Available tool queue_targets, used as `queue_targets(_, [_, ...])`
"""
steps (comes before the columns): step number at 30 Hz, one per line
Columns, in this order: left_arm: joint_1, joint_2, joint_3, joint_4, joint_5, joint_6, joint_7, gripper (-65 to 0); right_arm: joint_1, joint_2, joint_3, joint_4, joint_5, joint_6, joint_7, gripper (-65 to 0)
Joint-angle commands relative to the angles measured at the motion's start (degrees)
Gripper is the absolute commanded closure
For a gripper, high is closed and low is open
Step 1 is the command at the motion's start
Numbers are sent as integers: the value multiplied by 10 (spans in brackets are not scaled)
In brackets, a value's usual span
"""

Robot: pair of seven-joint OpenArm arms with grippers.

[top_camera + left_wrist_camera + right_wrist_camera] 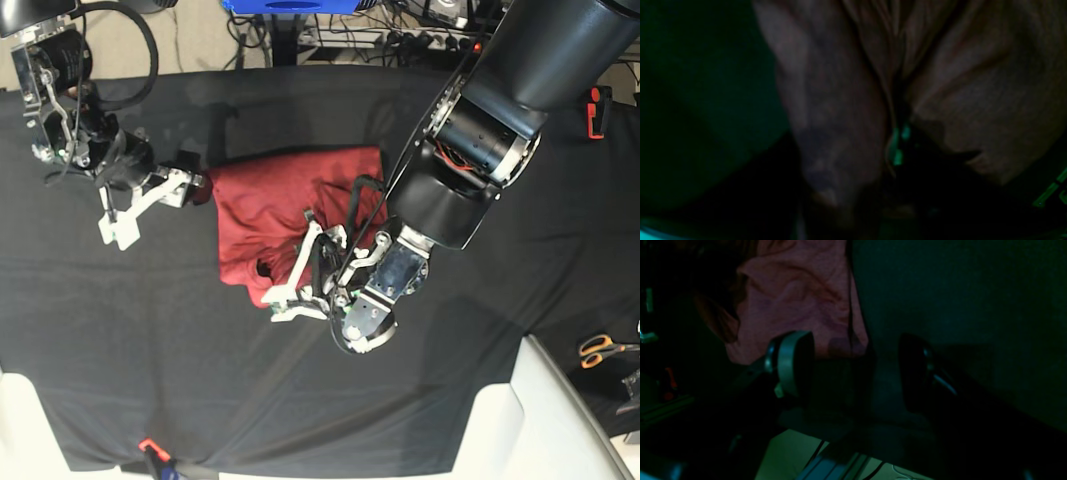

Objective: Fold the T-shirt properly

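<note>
The T-shirt (285, 205) lies mostly flat in a rough maroon rectangle in the middle of the black cloth. My left gripper (295, 272) reaches down at the shirt's near edge, its white fingers standing apart over the fabric there. In the left wrist view, folds of the T-shirt (973, 83) fill the dark frame and the fingers are hidden. My right gripper (155, 212) rests just left of the shirt, open and empty. In the right wrist view its pads (795, 363) stand wide apart, with the T-shirt (796, 300) just beyond them.
The black table cloth (120, 340) covers the table. Orange-handled scissors (600, 348) lie at the right edge, and a red tool (597, 110) sits at the far right. Cables and equipment crowd the back. A small orange clip (150, 446) sits on the front edge.
</note>
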Motion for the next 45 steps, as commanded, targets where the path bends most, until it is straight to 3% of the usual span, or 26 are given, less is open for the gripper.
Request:
queue_targets(1, [-19, 5, -2, 11, 5, -3, -11, -296, 5, 4, 2, 11, 7, 5, 5, -363])
queue_targets(5, [-19, 5, -2, 10, 28, -3, -23, -408, 5, 4, 2, 11, 7, 5, 5, -363])
queue_targets(8, [-29, 5, -2, 10, 40, -3, -33, -453, 5, 4, 2, 11, 7, 5, 5, -363])
queue_targets(25, [-82, 0, -1, 6, 43, -3, -43, -459, 11, 4, 2, 11, 7, 5, 5, -363])
queue_targets(40, [-89, -27, -1, 6, 43, -3, -45, -457, 11, 0, 1, 12, 7, 5, 5, -363])
queue_targets(45, [-87, -25, -1, 6, 43, -3, -68, -454, 7, 2, -22, 66, 5, 6, 5, -363])
